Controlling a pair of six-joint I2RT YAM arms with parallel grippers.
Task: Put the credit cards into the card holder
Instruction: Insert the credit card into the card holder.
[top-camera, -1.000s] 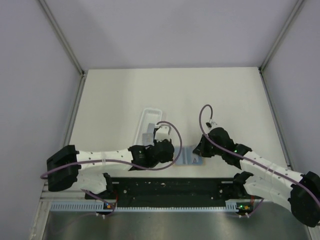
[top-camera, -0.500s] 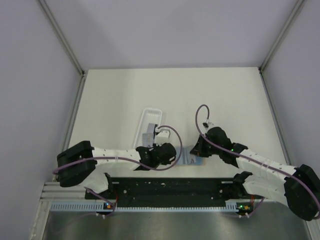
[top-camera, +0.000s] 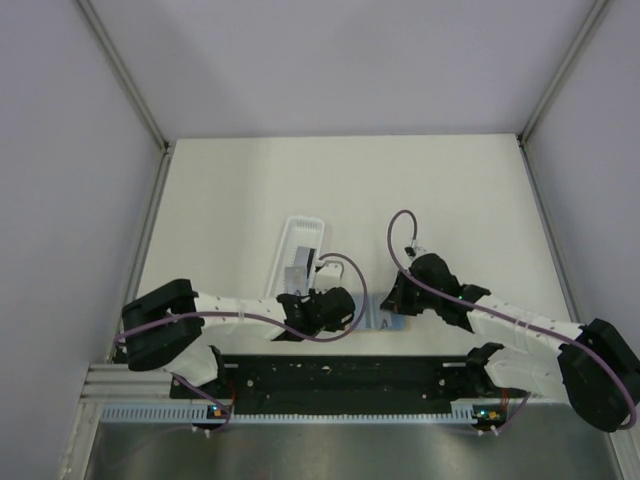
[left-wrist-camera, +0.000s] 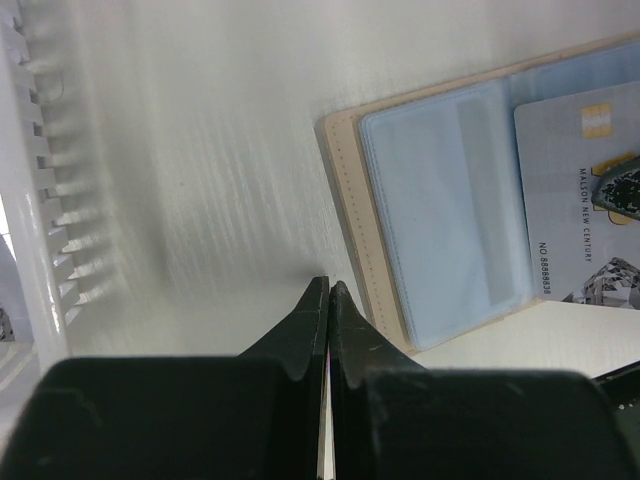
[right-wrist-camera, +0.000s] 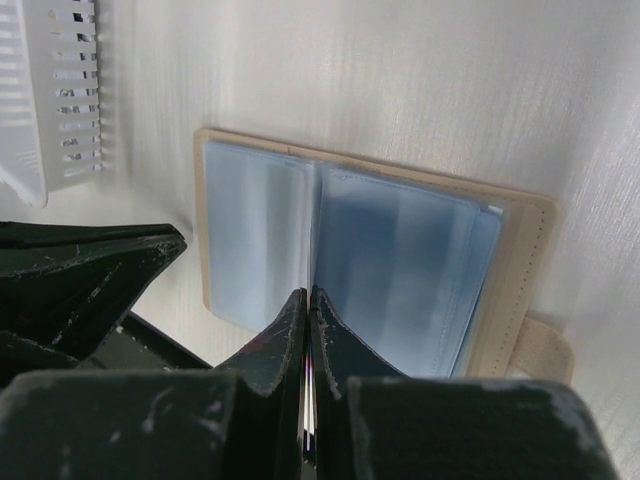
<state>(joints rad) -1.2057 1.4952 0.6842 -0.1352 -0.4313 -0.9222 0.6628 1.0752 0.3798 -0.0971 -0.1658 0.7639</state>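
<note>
Pinching a credit card (left-wrist-camera: 572, 190), the right gripper (right-wrist-camera: 306, 297) has its fingers squeezed tight. In its own view the card is only a pale sliver between them. Its tips sit at the centre fold of the card holder (right-wrist-camera: 400, 255). The left gripper (left-wrist-camera: 327, 292) is fully closed with nothing visible between the fingers. Its tips are down at the table (top-camera: 450, 200), just beside the holder's tan stitched edge; contact with that edge cannot be told.

In the top view only the left fingertips are hidden under the wrist body, and the holder is only a small pale-blue patch between the two wrists. In the left wrist view the card is cut off by the right frame edge, and a dark shape over its right side is too cropped to identify. The closing tab is partly cut off at the lower right of the right wrist view.

The holder lies open and flat near the table's near edge, tan outside with light blue translucent pockets inside. The card is silvery grey with a gold chip, small dark print and diamond graphics. A long white tray (top-camera: 298, 248) lies behind the left wrist.
</note>
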